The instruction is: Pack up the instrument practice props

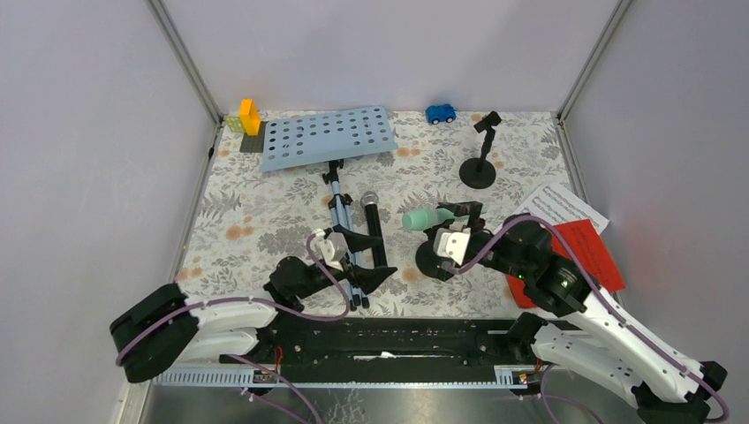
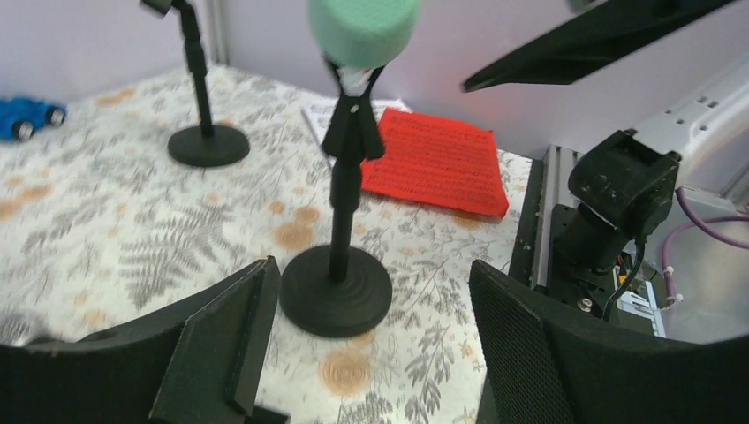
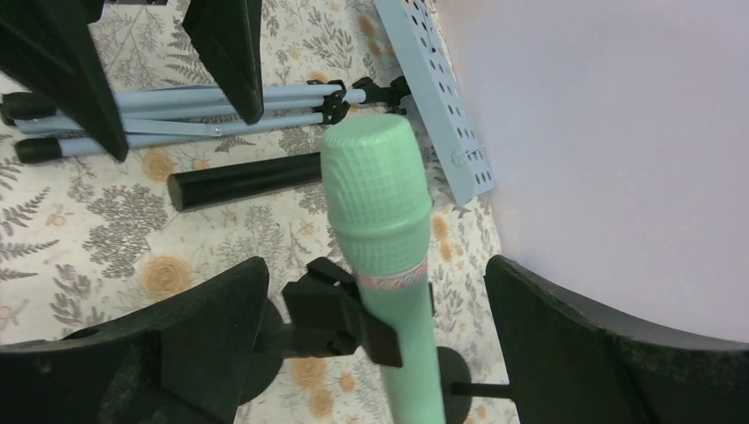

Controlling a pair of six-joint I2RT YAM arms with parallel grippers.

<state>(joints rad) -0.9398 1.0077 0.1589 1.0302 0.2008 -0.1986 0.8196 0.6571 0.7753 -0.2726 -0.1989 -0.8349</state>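
The mint-green microphone (image 1: 427,217) sits clipped in a black round-based mic holder (image 1: 432,261) at mid table. My right gripper (image 1: 452,240) is open, its jaws either side of that microphone (image 3: 389,230) without touching it. Left of it lie the black microphone (image 1: 374,231) and the pale blue perforated rack (image 1: 327,137), flat, with folded tripod legs (image 1: 341,221). My left gripper (image 1: 375,263) hangs open over the legs' feet, facing the holder's base (image 2: 336,291). A second mic holder (image 1: 478,170) stands at the back. The white sheet (image 1: 561,205) and the red sheet (image 1: 578,254) lie at the right.
A small blue toy car (image 1: 441,113) sits at the back edge. Yellow and orange bricks on a grey plate (image 1: 246,119) occupy the back left corner. Grey walls close in the table on three sides. The two grippers are near each other at the front middle.
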